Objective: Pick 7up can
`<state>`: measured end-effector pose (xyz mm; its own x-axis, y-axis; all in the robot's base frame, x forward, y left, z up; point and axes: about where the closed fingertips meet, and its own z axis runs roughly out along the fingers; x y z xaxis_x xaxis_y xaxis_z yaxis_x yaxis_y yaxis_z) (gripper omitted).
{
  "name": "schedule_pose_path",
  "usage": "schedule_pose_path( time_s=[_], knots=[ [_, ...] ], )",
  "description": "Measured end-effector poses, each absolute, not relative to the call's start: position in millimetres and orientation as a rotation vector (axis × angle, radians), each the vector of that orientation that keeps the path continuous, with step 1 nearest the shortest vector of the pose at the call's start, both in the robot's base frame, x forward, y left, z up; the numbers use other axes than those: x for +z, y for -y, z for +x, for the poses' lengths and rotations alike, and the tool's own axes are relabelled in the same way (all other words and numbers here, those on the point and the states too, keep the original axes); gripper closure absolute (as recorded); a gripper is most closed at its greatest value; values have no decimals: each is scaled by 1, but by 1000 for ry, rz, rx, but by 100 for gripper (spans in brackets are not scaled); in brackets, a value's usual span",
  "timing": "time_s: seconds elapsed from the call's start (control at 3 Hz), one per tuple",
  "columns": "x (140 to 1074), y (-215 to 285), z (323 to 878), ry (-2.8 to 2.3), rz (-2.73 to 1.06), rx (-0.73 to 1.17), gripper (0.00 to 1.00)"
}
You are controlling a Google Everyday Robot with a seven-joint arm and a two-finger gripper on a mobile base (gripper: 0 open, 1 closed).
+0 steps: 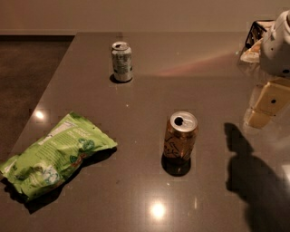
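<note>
7up can: the 7up can [122, 61] is standing upright in the upper middle of the frame, left of centre, on the table [204, 86]; its silver top is facing up and nothing is touching it.
Tool: the tool [277, 45] is showing as a white body at the upper right edge of the frame, hanging above the table and well apart from the 7up can; whether it is open or closed I cannot tell.
Orange-brown can: the orange-brown can [180, 141] is standing upright near the frame's centre, slightly right; a dark opening is showing in its silver lid, but what is inside cannot be seen.
Snack bag: a green snack bag [56, 156] is lying flat at the lower left, near the table's left edge, its contents hidden.
Dark container: a dark-rimmed container [256, 28] is sitting at the upper right, partly hidden by the tool, with something pale in it.
Edges: the table's left edge is running diagonally from the upper left to the lower left, with the darker floor [27, 68] beyond it; the far edge is meeting a pale wall [158, 13].
Open room: bare tabletop is lying between the tool and the 7up can, and between the two cans.
Shadow: a dark shadow [256, 181] is falling across the lower right.
</note>
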<state>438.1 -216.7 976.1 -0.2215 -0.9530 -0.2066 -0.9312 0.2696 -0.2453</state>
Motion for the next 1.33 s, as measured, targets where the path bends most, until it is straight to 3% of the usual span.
schedule_pose_path(
  time_s=[0.67,1.33],
  knots=[
    [982,215,459,-2245,-1644,-65,0],
    [989,197,544,-2173,-1438,118,0]
  ],
)
